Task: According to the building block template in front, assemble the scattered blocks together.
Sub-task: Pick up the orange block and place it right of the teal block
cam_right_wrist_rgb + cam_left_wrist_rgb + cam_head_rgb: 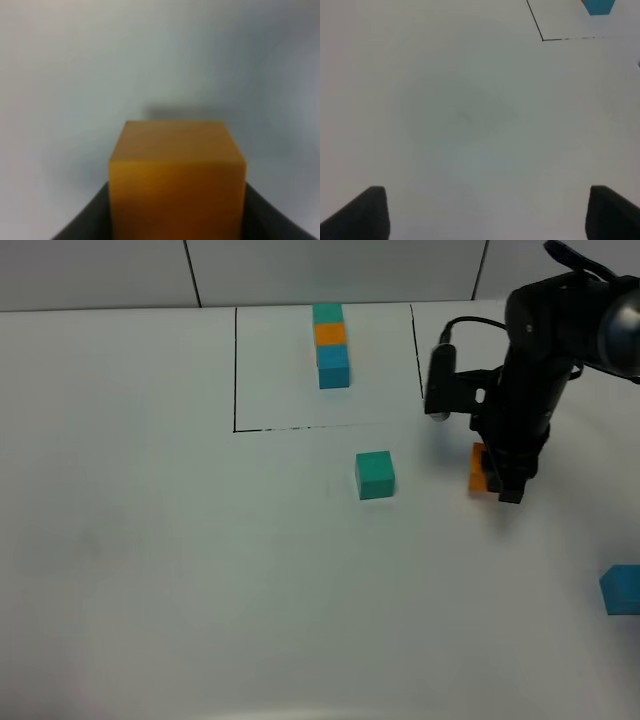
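Note:
The building block template (331, 344) is a teal, orange and blue column inside a black-line rectangle at the back of the table; its blue end (598, 6) shows in the left wrist view. Of the scattered blocks, the teal-green cube (375, 475) lies in front of the outline and the blue cube (621, 590) sits at the right edge. The orange cube (478, 468) (177, 177) is between the fingers of my right gripper (497, 476), which is shut on it at table level. My left gripper (482, 212) is open over bare table, out of the exterior view.
The white table (150, 540) spreads wide to the left and front. The right arm (540, 360) with its wrist camera stands just right of the outline's right line (417, 350).

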